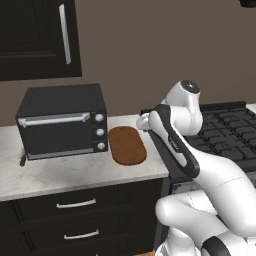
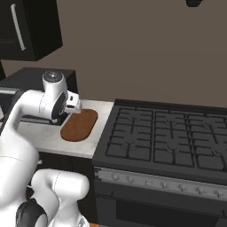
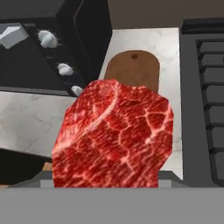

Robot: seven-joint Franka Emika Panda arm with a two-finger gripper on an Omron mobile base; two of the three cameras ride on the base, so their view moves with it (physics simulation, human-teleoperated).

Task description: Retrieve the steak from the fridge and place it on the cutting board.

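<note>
Holding the steak (image 3: 114, 136) clamped in the gripper (image 3: 109, 186) above the counter (image 1: 75, 172), cutting board (image 1: 127, 145) bare near the counter's stove-side edge, between toaster oven (image 1: 62, 120) and stove (image 2: 168, 133).

Black toaster oven (image 1: 62, 121) on the pale marbled desk (image 1: 75, 175), set toward the back wall, silver handle across its door and three white knobs (image 1: 100, 132) stacked down its right side. Same knobs (image 3: 57, 54) at the upper left of the hand view. Small brown item (image 1: 22, 160) on the desk just left of the oven, too small to identify. Below the desk, dark drawers with silver pulls (image 1: 75, 204). Above, a dark wall cabinet (image 1: 37, 37) with a long vertical silver handle. To the right of the desk, touching its edge, a black gas range (image 2: 168, 137) with grates, and a row of knobs (image 2: 155, 182) along its front.
</note>
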